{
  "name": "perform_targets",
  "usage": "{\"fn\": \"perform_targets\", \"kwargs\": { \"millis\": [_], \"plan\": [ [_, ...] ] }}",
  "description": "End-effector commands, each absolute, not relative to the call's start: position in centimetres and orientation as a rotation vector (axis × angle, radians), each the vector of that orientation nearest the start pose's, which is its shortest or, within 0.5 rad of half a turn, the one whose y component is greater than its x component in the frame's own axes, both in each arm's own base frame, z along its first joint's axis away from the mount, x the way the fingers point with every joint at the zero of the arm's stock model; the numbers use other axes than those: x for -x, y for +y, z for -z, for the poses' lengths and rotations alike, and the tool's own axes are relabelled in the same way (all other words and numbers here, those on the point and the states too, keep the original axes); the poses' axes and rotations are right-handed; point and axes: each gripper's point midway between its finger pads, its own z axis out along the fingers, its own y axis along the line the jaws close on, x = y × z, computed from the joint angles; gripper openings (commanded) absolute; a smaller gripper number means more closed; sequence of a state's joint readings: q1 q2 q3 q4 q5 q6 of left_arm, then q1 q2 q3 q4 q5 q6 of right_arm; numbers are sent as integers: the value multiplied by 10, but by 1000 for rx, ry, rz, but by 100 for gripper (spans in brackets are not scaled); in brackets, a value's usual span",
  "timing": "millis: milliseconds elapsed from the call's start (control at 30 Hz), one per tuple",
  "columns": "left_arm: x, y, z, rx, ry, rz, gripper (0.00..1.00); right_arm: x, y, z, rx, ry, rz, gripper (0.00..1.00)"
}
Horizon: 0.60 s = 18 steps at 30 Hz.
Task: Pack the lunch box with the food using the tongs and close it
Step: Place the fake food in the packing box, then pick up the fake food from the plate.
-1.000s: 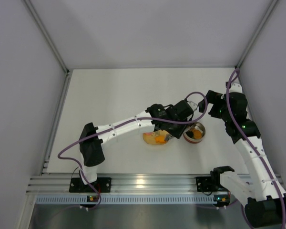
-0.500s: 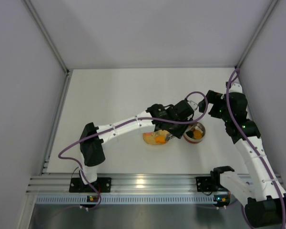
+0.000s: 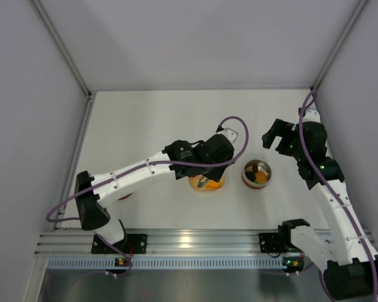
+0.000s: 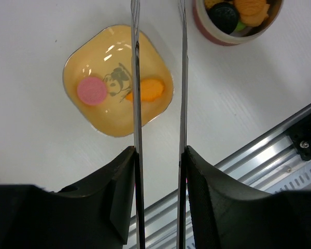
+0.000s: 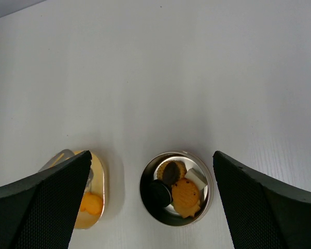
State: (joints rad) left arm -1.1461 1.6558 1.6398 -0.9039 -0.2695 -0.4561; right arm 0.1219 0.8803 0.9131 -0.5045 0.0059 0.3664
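My left gripper is shut on the tongs. Their two silver arms run forward side by side, with a gap between them, over the yellow dish. In that dish lie a pink round piece of food and an orange one. The lunch box stands uncovered just right of the dish, holding a dark cookie, an orange cookie and other pieces. My right gripper hangs open above the lunch box with nothing in it.
A sliver of red, probably the lid, shows beside the left arm's lower link. The aluminium rail runs along the near edge. Grey walls enclose the white table on three sides.
The left arm has swung left, carrying the tongs from the lunch box to above the yellow dish, and the tongs' arms have spread a little. The right arm has not moved.
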Motion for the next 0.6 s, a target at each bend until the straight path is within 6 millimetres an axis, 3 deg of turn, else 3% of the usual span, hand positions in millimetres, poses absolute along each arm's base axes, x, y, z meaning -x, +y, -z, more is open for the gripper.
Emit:
{"fn": "perform_targets", "kwargs": {
  "millis": [0,200,567],
  "plan": [
    [-191,-315,-216,-611,2385,257,46,-300,50,-256,-246,1989,-304,99],
    [-179,-273,-182,-571,2466,113,47,-303,57,-253,-232,1997,-343,99],
    [-181,-259,-154,-548,2509,-2,49,-302,57,-248,-228,2007,-342,99]
  ]
}}
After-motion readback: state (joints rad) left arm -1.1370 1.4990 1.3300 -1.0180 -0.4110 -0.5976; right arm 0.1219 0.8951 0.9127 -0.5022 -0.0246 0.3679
